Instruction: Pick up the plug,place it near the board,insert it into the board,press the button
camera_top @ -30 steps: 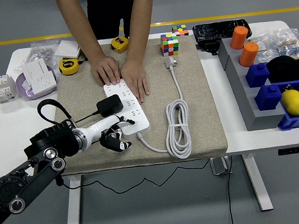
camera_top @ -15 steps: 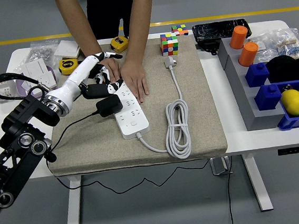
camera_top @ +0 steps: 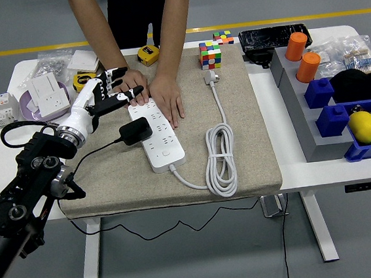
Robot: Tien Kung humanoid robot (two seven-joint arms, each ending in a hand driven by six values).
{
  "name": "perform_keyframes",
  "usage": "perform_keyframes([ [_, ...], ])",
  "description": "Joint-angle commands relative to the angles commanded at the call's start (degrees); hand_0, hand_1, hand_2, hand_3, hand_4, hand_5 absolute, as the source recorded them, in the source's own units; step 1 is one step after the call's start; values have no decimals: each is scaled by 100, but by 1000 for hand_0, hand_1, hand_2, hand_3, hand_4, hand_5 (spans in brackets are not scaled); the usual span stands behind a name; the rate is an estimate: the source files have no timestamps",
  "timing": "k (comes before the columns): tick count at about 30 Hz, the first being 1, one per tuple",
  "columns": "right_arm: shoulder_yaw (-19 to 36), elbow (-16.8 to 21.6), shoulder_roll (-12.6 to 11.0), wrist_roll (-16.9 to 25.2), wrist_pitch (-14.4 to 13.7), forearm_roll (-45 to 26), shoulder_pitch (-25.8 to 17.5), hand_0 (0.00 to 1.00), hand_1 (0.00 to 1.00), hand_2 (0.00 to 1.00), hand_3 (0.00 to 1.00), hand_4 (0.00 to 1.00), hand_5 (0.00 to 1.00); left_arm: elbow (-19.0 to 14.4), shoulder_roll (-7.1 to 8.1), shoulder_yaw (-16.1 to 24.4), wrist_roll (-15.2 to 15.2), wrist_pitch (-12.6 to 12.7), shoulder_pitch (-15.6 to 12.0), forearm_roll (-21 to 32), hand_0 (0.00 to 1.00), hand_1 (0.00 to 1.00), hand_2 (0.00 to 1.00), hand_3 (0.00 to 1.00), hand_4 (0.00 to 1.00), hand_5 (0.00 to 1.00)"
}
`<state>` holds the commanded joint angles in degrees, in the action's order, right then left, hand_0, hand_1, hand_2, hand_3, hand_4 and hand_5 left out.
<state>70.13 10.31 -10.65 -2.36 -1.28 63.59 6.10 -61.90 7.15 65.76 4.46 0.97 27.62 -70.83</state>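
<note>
While running near-to-far, the board (camera_top: 157, 134) carries the plug (camera_top: 135, 130).

Colour cube (camera_top: 211, 55), yellow tape measure (camera_top: 149, 54), lemon (camera_top: 364, 127), orange cylinders (camera_top: 297, 46)

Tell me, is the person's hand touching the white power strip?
Touching. The head view shows both person's hands pressed flat on the far end of the power strip, holding it down.
</note>
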Motion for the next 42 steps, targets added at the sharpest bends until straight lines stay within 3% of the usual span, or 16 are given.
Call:
perform_keyframes([
  [2,7,0,0,-6,2,10,0,998,795,720,730,998,901,70,11,-114,79,-67,35,-336,957,963,919,897,998,319],
  [3,7,0,0,-6,3,12,0,998,794,720,730,998,902,101,18,-175,118,-88,52,-545,889,907,851,825,998,267],
  [7,-11,0,-5,2,5,5,-2,998,794,720,730,998,902,210,31,-423,252,-117,97,-1404,889,907,851,825,998,267],
  [8,-9,0,-5,2,6,10,-3,998,794,720,730,998,902,239,34,-482,280,-90,106,-1663,889,907,851,825,998,267],
  [9,-9,0,-5,4,6,11,-5,998,794,720,730,998,901,261,35,-518,294,-58,110,-1887,745,797,741,763,998,237],
  [14,1,0,-3,2,8,31,-29,998,794,720,730,998,901,430,15,-610,374,275,99,-2992,745,797,741,763,998,237],
  [15,3,0,-3,2,9,33,-34,998,793,720,730,998,901,452,16,-634,380,321,101,-3161,590,674,639,702,998,221],
  [18,17,0,-5,-5,10,53,-46,998,793,720,730,998,901,520,11,-730,409,452,114,-3593,590,674,639,702,998,221],
  [20,15,0,-6,-4,10,52,-46,998,793,720,730,998,901,564,-4,-785,407,537,121,-3722,590,674,639,702,998,221],
  [21,5,0,-7,-1,9,44,-43,998,794,719,730,998,901,587,-16,-809,395,584,124,-3763,495,629,583,624,998,215],
  [26,-13,0,-5,6,8,30,-29,998,794,719,730,998,901,627,-52,-783,355,811,111,-3799,495,629,583,624,998,215],
  [27,-13,0,-5,3,10,33,-30,998,793,719,730,998,900,642,-51,-783,352,845,112,-3800,427,607,567,599,998,217],
  [31,15,0,-8,-8,10,60,-41,998,793,719,730,998,900,707,-44,-813,353,908,122,-3831,427,607,567,599,998,217],
  [42,16,0,-5,3,1,39,-27,998,793,719,730,998,901,777,-83,-861,513,709,191,-4081,401,595,568,609,998,230],
])
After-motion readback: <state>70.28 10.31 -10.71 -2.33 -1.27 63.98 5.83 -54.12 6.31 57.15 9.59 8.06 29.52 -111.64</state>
